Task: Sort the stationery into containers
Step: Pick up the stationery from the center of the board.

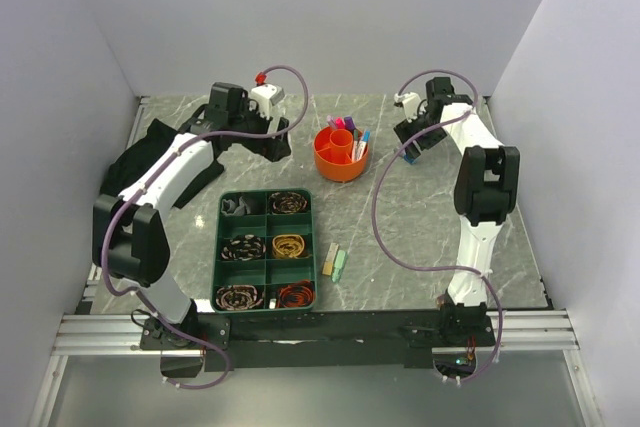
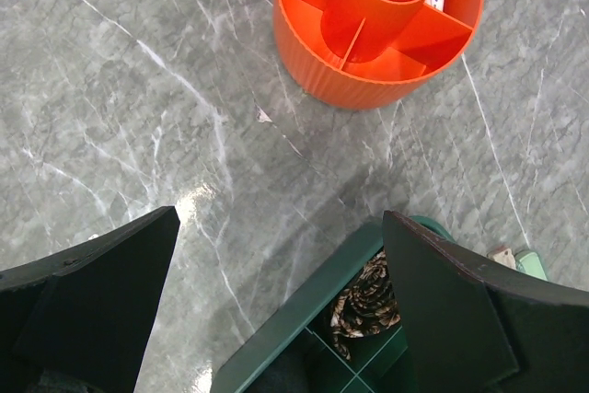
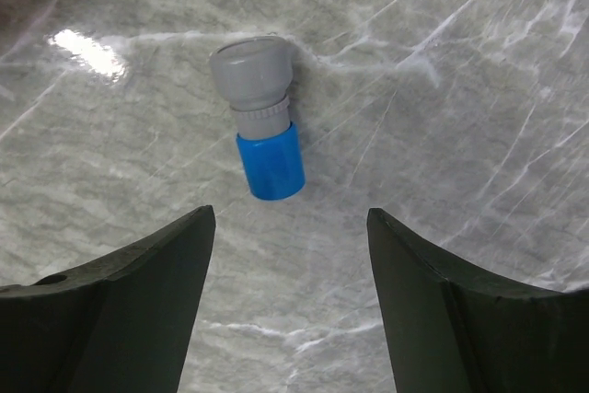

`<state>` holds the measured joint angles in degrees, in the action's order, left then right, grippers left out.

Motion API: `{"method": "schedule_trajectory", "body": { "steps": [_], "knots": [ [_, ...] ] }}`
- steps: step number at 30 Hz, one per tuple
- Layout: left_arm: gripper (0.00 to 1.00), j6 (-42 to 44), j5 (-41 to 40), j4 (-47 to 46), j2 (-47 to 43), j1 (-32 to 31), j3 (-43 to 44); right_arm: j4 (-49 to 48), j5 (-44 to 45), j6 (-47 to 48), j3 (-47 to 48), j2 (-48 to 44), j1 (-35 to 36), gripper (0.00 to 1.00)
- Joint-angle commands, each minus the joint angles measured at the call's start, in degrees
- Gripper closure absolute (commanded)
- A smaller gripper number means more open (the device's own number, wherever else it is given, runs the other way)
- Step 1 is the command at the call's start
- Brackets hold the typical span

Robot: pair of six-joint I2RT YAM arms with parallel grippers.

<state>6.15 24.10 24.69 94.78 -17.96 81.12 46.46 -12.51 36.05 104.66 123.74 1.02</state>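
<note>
Right wrist: blue-capped piece [image 3: 262, 121] just beyond pincer [image 3: 290, 218].

left gripper [image 2: 281, 227]: jaws wide | right gripper [image 3: 290, 218]: jaws apart, pointing down

Likely lab: white-walled test enclosure [image 1: 320, 17]

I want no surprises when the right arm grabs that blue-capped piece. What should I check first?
1. Right gripper open, empty: ok.
2. Blue-capped piece lying free on table: ok.
3. Fingers around the piece: not ok, it lies ahead of them.
4. Orange pot upright, free section showing: ok.
5. Left gripper open, apart from pot: ok.
6. Right gripper's height above table: cannot tell.
</note>
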Motion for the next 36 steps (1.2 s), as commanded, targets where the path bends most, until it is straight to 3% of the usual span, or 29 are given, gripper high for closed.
{"method": "schedule_trajectory", "body": {
  "steps": [1,10,18,28,31,36],
  "knots": [
    [0.01,-1.05,0.34,-1.48,0.4,0.38,2.64,-2.42,1.09,0.86,0.1,1.94,0.57,0.27],
    [0.01,-1.23,-0.28,-1.22,0.75,0.29,2.02,-2.6,-0.93,3.93,0.19,3.78,1.18,0.37],
    [0.0,-1.67,0.16,-1.92,2.07,0.38,2.73,-2.07,-2.34,6.31,-0.5,4.05,1.44,0.63],
    [0.01,-2.55,0.95,-2.54,2.69,0.38,2.81,-4.36,-4.1,5.96,-3.85,3.08,1.71,0.6],
    [0.0,-2.64,0.86,-2.71,2.51,0.38,2.81,-3.57,-4.45,5.26,-2.71,2.56,1.71,0.9],
    [0.01,-2.46,0.86,-4.47,1.02,0.99,2.38,-0.14,-3.3,7.0,-2.79,-7.0,1.53,0.97]
  ]
}}
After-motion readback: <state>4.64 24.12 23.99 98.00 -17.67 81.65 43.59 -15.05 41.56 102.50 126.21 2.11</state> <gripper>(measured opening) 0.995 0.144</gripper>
